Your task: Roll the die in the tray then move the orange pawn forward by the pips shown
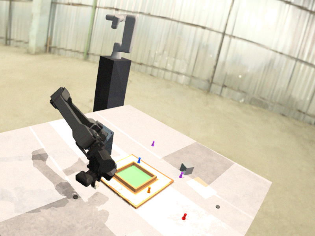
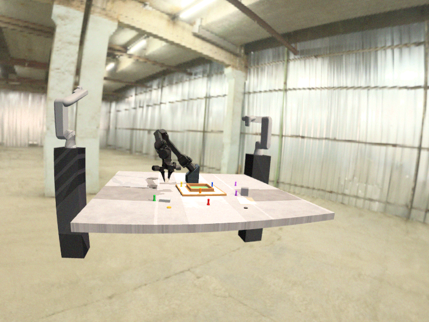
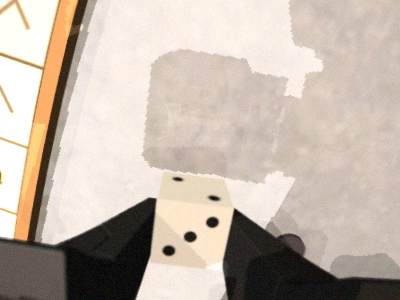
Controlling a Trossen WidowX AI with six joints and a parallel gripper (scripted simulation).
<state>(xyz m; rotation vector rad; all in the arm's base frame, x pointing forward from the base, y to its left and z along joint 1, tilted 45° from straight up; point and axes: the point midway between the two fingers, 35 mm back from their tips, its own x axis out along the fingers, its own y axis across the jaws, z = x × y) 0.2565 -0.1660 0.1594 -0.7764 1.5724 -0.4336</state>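
My gripper (image 1: 95, 184) (image 2: 167, 178) (image 3: 190, 213) is shut on the cream die (image 3: 192, 212), beside the board's left edge in the top view and a little above the table. In the wrist view the die shows three pips on one face and two on another, with a fingertip on each side. The orange pawn (image 1: 149, 189) (image 2: 200, 190) stands upright on the board (image 1: 163, 181) (image 3: 42, 120), beside the tray's near wall. The wooden tray (image 1: 146, 184) with a green floor is at the board's middle and holds nothing visible.
A blue pawn (image 1: 139, 160) (image 2: 212, 184) and yellow pawn (image 2: 180, 184) stand on the board. Off it are red (image 1: 184, 216), green (image 2: 154, 197) and two purple pawns (image 1: 152, 143) (image 1: 181, 174), a grey block (image 1: 188, 169), and dark discs (image 1: 75, 196) (image 1: 217, 206).
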